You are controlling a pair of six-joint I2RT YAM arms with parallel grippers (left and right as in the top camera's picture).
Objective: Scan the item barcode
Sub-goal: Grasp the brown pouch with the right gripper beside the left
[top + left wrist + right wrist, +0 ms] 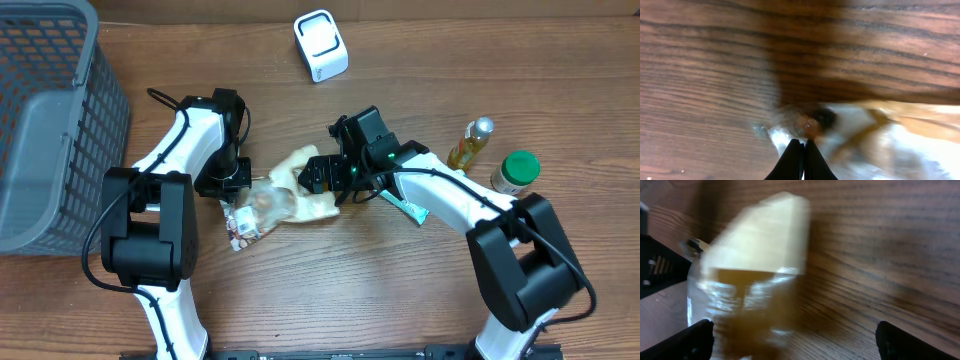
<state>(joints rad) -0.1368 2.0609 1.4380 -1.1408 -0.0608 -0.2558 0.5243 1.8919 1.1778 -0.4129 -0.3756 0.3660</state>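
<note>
Overhead, the right hand [313, 180] gapes at the plastic bag [268, 203].

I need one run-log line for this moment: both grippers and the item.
left gripper: shut, at bag edge | right gripper: open, bag ahead | scanner: apart from both

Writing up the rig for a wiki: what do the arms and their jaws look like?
Both the left arm and right arm have white links between boxy black joints, with thin black cables. The right wrist shows a green light. The jaws are black.
</note>
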